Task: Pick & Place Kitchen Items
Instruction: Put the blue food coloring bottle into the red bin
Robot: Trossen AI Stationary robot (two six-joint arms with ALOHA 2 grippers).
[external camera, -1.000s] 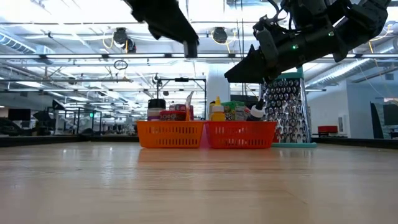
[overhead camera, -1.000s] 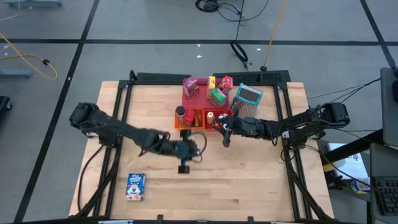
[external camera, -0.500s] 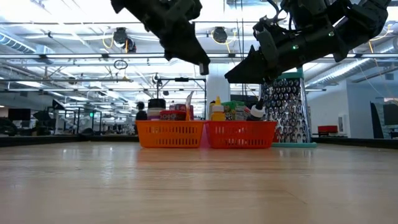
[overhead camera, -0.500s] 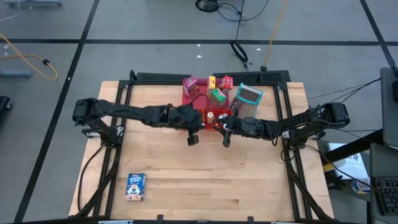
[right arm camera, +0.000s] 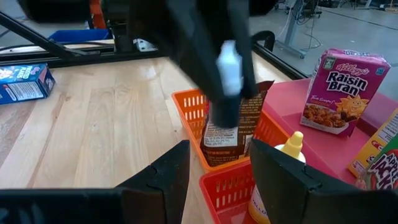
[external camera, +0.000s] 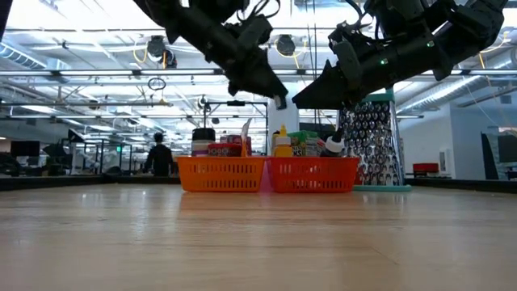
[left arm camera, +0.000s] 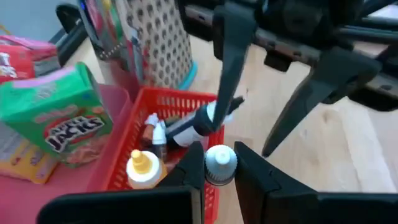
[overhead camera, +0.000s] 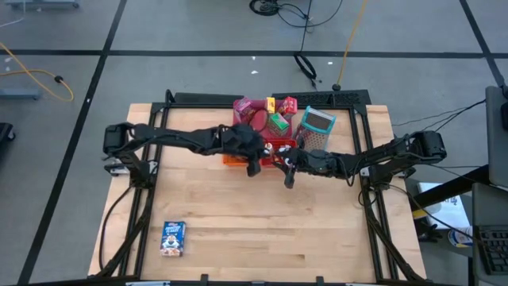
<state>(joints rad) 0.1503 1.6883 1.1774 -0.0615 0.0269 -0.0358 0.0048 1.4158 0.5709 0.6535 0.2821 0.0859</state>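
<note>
My left gripper (overhead camera: pixel 253 167) hangs over the near rim of the red bin (overhead camera: pixel 274 148), shut on a tiny white bottle (left arm camera: pixel 219 163); the right wrist view shows that bottle (right arm camera: pixel 229 64) too. My right gripper (overhead camera: pixel 289 173) waits open just right of it, near the same bin. The red bin (left arm camera: pixel 186 106) holds a yellow bottle (left arm camera: pixel 140 169) and other small bottles. A brown packet (right arm camera: pixel 227 140) stands in the orange bin (right arm camera: pixel 189 112). Green (left arm camera: pixel 68 112) and purple (right arm camera: pixel 345 90) boxes stand on the pink-red tray (overhead camera: pixel 248 121). A blue box (overhead camera: pixel 172 237) lies flat on the table near its near left corner. My left gripper pinches the tiny white bottle between its two fingers, which slant down from the table's left. The bottle's cap end (left arm camera: pixel 220 155) shows between the fingertips. It is lifted clear, above the red bin's near rim.
A metal grater (overhead camera: pixel 316 127) stands on the table just right of the tray. The two bins (external camera: pixel 266 174) sit side by side at the tray's near edge. Bare wood spreads toward the table's near edge. A person (external camera: pixel 160 155) walks in the room beyond.
My left gripper has swung from the table's middle toward the far edge and the right, ending over the bins close to my right gripper. The person in the room behind has walked leftward.
</note>
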